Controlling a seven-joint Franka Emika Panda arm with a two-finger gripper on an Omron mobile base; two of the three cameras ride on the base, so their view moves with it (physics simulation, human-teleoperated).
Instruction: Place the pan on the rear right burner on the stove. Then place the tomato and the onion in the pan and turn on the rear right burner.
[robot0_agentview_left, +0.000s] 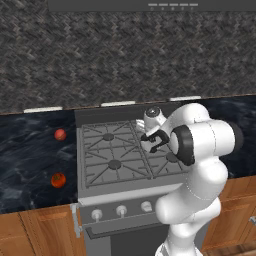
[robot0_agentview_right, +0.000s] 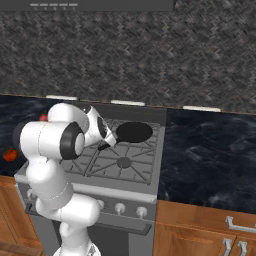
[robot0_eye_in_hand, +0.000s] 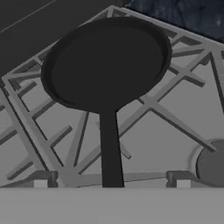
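Pan (robot0_agentview_right: 134, 132) seated on far right burner, claw (robot0_agentview_left: 151, 141) apart above its handle; tomato (robot0_agentview_left: 58, 180) pickup from left worktop (robot0_agentview_left: 30, 165) due next.

pan (robot0_eye_in_hand: 107, 65) handle's near end cut off

Flat even render light, soft low-res blur.

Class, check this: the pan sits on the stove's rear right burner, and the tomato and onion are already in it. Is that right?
Partly. The pan is on the rear right burner, but it is empty, as the hand view shows. The tomato and onion lie on the counter left of the stove.
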